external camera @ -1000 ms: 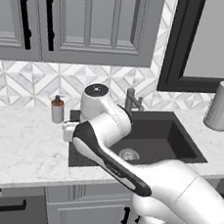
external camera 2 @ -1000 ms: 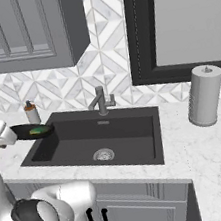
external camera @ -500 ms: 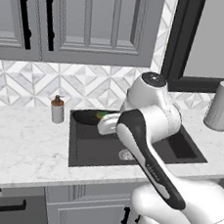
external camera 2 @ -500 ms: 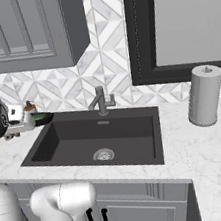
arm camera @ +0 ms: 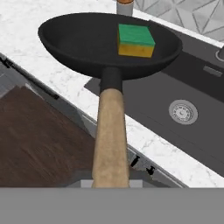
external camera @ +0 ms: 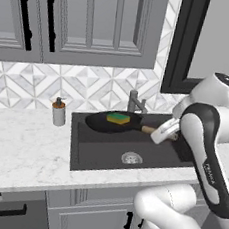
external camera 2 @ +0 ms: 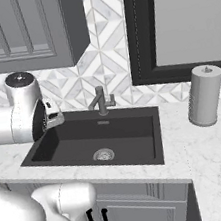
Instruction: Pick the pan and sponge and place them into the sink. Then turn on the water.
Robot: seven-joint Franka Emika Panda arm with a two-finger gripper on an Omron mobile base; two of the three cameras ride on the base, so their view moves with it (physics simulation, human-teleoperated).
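Note:
The black pan (external camera: 105, 121) hangs level over the back left of the dark sink (external camera: 131, 161). The green and yellow sponge (external camera: 118, 118) lies inside it. My gripper (external camera: 163, 131) is shut on the end of the pan's wooden handle (external camera: 147, 130). In the hand view, the handle (arm camera: 110, 135) runs up to the pan (arm camera: 87, 43), with the sponge (arm camera: 135, 40) on its far right side and the sink's drain (arm camera: 183, 111) below to the right. In the right base view, my arm hides the pan beside the sink (external camera 2: 130, 127). No water is in view at the faucet (external camera: 136, 103).
A soap bottle (external camera: 59, 112) stands on the marble counter (external camera: 22, 146) left of the sink. A paper towel roll (external camera 2: 205, 95) stands on the counter to the sink's right. The faucet (external camera 2: 101, 101) rises at the sink's back edge, just behind the pan.
My arm has swung right, carrying the pan with the sponge in it from the sink's left edge to above the basin. The gripper has stayed shut on the handle.

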